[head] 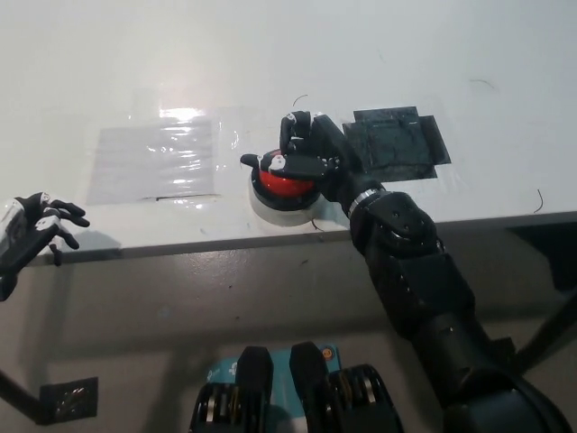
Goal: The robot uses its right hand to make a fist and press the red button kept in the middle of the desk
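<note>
The black right hand sits with one finger extended over the red button near the worktop's front edge — press straight down, squarely. The left hand rests off the front-left edge, fingers spread.

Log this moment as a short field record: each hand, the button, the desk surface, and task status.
right hand: black, one finger extended, on top of the red button
red button: on a white base near the desk's front edge, mostly covered by the hand
left hand: black with white markings, resting at the desk's left front edge, fingers apart, holding nothing
desk: white; a clear taped patch left of the button, a dark patch to its right
status: hand on button; pressed depth cannot be told
</note>
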